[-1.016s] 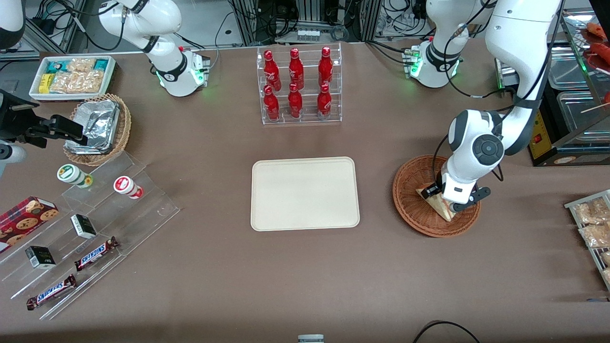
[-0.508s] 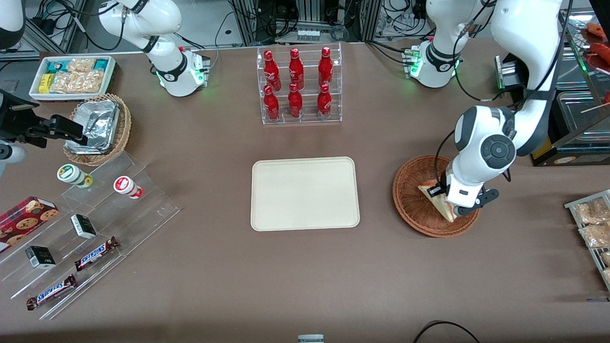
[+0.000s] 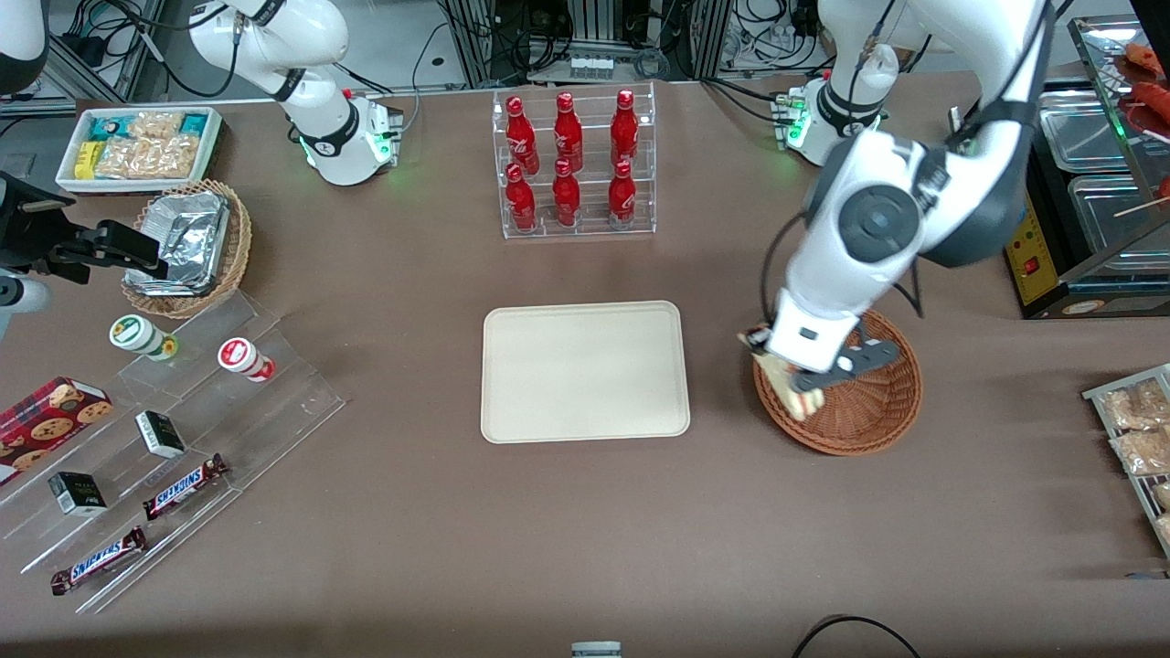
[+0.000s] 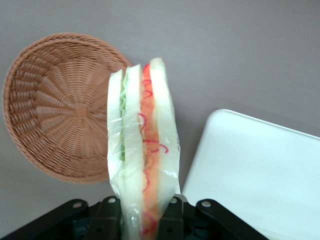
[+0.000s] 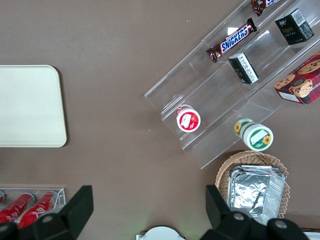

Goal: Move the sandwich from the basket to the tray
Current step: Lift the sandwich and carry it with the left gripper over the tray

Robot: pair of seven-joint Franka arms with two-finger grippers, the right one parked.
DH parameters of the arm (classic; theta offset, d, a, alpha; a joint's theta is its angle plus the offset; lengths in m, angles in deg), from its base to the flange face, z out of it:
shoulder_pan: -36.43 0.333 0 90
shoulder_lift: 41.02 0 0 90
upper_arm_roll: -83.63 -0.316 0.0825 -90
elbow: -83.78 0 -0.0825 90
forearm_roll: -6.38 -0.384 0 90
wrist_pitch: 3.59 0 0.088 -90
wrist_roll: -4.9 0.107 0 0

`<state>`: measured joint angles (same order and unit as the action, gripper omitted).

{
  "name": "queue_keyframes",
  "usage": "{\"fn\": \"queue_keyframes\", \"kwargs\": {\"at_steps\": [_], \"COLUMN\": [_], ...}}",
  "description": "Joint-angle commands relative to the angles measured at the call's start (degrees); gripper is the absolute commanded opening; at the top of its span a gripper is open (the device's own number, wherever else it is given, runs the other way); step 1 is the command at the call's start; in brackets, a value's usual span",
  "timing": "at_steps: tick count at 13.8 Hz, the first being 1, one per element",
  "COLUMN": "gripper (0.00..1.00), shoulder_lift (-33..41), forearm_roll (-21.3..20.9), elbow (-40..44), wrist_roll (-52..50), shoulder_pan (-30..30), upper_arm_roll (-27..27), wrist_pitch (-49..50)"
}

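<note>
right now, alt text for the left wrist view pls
The gripper is shut on a wrapped sandwich and holds it upright above the brown table, with the empty wicker basket and a corner of the cream tray below.

gripper [image 3: 793, 382] holds sandwich [image 3: 797, 395] above basket [image 3: 868, 422] rim, beside tray [image 3: 585, 371].

The front camera sits high, facing the robots and looking down over the whole table. The left wrist camera rides right at the gripper [image 4: 141, 220], looking down past the sandwich [image 4: 142, 150] clamped between the fingers, with the basket [image 4: 55, 110] and tray [image 4: 260, 175] well below. Both appear in the front view too: basket [image 3: 868, 420], tray [image 3: 585, 370]. The right wrist camera looks straight down on the table between the tray and the clear snack rack.
</note>
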<state>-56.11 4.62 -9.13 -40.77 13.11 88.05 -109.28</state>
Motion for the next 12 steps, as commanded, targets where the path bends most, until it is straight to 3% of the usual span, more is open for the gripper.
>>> {"fn": "queue_keyframes", "kwargs": {"at_steps": [1, 5, 7, 9, 12], "gripper": [0.13, 0.12, 0.19, 0.07, 0.04], "shoulder_lift": [-2.58, -9.15, -15.12, -17.86, -22.60], "forearm_roll": [-0.44, -0.09, -0.35, -0.26, -0.44], "elbow": [6.51, 10.80, 15.46, 15.65, 15.74], "wrist_roll": [-3.20, -3.29, -3.38, -3.38, -3.12], "shoulder_pan": [-5.84, -12.79, -16.92, -18.34, -19.92], "upper_arm_roll": [-0.73, -0.65, -0.73, -0.73, -0.73], "wrist_pitch": [2.85, 1.89, 1.71, 0.23, -9.51]}}
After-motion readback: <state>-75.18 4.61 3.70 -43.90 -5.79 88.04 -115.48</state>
